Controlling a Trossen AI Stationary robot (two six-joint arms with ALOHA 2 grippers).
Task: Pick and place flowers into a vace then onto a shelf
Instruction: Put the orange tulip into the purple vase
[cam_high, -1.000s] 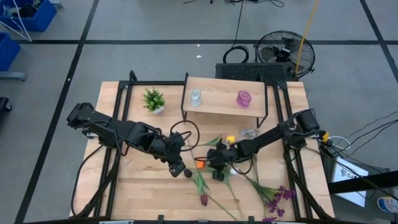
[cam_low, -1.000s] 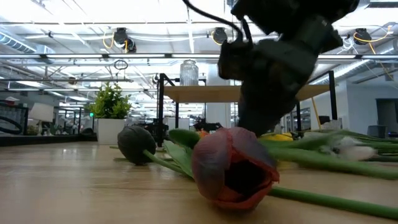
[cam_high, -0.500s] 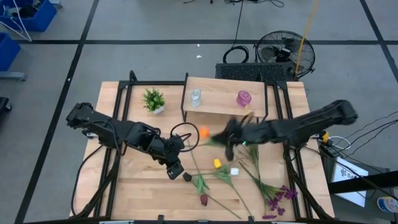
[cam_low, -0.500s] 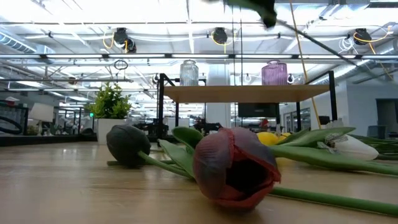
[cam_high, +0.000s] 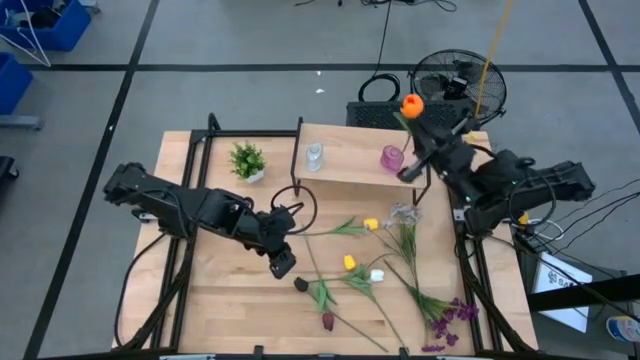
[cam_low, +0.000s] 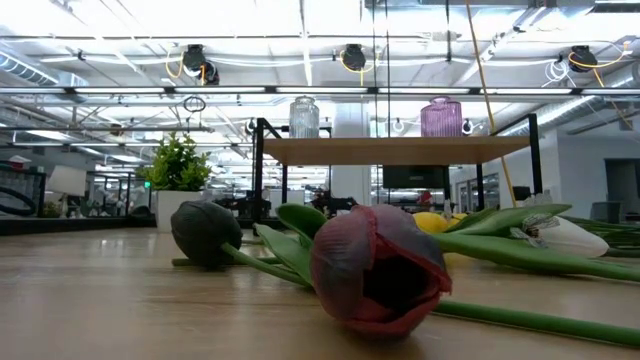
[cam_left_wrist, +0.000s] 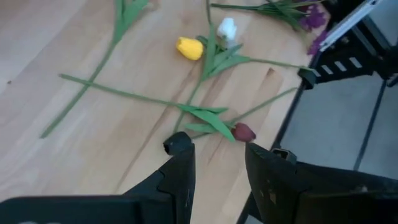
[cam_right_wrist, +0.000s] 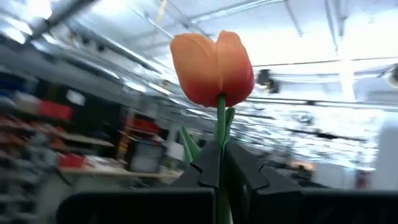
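Note:
My right gripper is raised above the right end of the shelf and is shut on an orange tulip, whose head stands up over the fingers. A purple vase and a clear vase stand on the shelf. My left gripper is open and empty, well above the table's middle left. Loose flowers lie flat on the table: yellow, white, dark red and purple heads. My right gripper pinches the orange tulip's thin green stem between its two fingers, a short way below the head. The stem runs along the fingers and the head stands upright past their ends. The flower is lifted clear of the table and the shelf.
A small green potted plant stands at the table's far left. Another yellow flower lies in front of the shelf. A dark tulip head lies near my left gripper. Black frame rails run along both table sides.
My right gripper has lifted the orange tulip off the table's middle and carried it up and toward the far right, over the shelf's right end. It has turned so the head now points up. The other flowers stay on the table.

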